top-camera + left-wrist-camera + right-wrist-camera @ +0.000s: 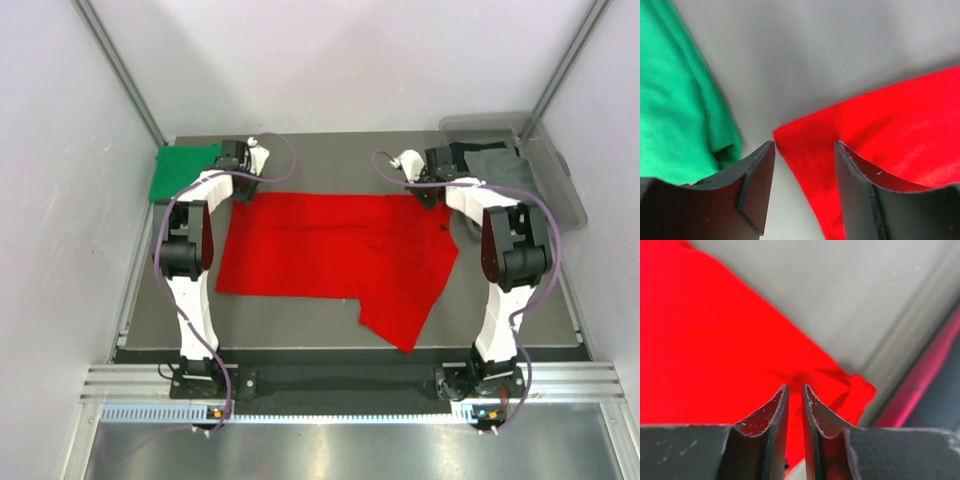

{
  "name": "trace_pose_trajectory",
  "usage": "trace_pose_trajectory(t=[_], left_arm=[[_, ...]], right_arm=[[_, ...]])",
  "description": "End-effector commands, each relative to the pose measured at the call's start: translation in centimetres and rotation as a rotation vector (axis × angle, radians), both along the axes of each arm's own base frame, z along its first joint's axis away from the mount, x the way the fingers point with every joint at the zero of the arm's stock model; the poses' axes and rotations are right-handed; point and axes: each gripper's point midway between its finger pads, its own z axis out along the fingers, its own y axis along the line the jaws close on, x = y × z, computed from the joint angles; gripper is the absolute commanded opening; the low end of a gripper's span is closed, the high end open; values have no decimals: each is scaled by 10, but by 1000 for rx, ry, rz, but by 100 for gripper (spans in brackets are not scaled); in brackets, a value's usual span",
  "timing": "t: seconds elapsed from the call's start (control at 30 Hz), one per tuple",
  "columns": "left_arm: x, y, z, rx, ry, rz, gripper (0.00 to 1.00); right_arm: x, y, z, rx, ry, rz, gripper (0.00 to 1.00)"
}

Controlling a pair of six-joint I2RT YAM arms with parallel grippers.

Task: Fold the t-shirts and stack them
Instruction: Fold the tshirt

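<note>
Stood well apart at the left gripper (805, 150), jaws astride a corner of the red t-shirt (900, 130), gripping nothing. Pinched nearly closed at the right gripper (795, 390) on a pucker of that shirt, spread mid-counter. Lay folded at the far-left corner: green t-shirt (183, 170). Sat far-right: clear bin (560, 190). Grey counter (300, 310), white walls (350, 60).
</note>
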Motion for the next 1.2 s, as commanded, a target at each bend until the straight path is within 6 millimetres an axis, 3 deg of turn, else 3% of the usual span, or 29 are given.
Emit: trace_pose_trajectory(t=[0.0,0.17,0.33,0.57,0.77,1.0,1.17], left_arm=[[0,0,-2,-23,33,9,56],[-2,4,-16,0,64,23,55],[-5,12,-22,11,79,54,53],[-9,43,-23,27,81,153,50],[-14,64,-26,18,87,194,50],[-3,64,-32,16,89,195,50],[2,62,-36,7,109,186,51]], right_arm=[[26,-17,38,17,-124,-58,17],[27,-36,36,1,-128,-92,17],[29,-46,11,-55,-52,-121,17],[30,-61,-21,-135,45,-178,18],[40,-71,-28,-188,52,-219,18],[55,-67,-29,-179,53,-218,19],[55,-64,-31,-180,63,-213,19]])
